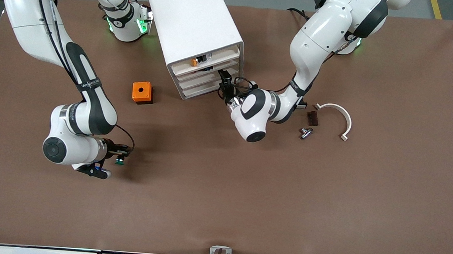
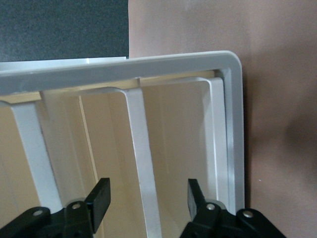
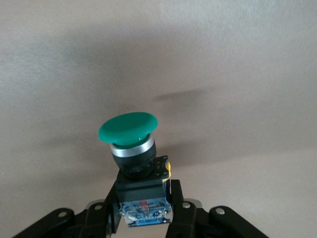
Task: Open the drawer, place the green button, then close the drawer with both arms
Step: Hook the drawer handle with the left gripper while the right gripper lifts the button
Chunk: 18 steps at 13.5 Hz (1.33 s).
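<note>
Now right gripper (image 3: 144, 218) clamped on green button (image 3: 130, 130) over bench (image 1: 222, 190); left gripper (image 2: 147, 201) spread at cabinet (image 1: 195, 25) drawer (image 2: 143, 163) front.

Even overhead light is falling on the brown table (image 1: 221, 206), which is showing no glare. The arms are casting soft, blurred shadows on it, the darkest lying under the right arm (image 1: 80, 112) and beside the cabinet (image 1: 195, 25). Green lamps are glowing at both arm bases. In the left wrist view the cabinet's white ribs are looking bright and slightly washed out, with a dim shadow falling on the table beside them. In the right wrist view the button (image 3: 131, 144) is showing sharp, while the table around it is looking soft, crossed by faint shadow bands.
</note>
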Available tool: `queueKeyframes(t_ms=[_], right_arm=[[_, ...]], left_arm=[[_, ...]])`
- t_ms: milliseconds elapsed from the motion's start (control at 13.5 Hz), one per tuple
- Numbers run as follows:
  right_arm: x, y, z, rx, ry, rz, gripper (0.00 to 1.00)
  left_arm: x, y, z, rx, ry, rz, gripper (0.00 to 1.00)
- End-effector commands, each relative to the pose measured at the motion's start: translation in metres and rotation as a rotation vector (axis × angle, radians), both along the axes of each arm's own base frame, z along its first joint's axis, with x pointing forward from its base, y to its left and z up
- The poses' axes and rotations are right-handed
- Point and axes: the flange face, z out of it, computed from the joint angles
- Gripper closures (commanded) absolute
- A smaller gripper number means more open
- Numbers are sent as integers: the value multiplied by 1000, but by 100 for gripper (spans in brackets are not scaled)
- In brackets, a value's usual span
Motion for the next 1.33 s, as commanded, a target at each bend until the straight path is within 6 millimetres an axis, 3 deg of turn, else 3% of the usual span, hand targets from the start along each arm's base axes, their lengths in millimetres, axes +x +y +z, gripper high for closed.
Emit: queueKeyframes(t_ms=[0,74,222,370,443,813,1109,1257], right_arm=[[3,-14,19,6,-17,35,100],[3,-11,21,4,-17,25,100],[3,-7,38,-13,-8,-33,100],[-1,16,55,-43,-10,-97,100],[-4,23,70,-61,-3,-136,100],[-25,53,106,-18,134,-371,100],[-42,85,127,-49,200,-561,100],[-53,113,136,-75,213,-652,100]], left_arm=[[-5,-3,-6,-25,1,2,50],[-1,-1,-4,-28,-1,10,60],[10,5,-3,-43,18,56,99],[13,7,-3,-48,24,75,100],[14,7,-3,-47,23,76,100],[15,8,-6,-36,37,89,100],[47,40,-9,-31,19,144,100],[68,59,-12,-17,-11,174,100]])
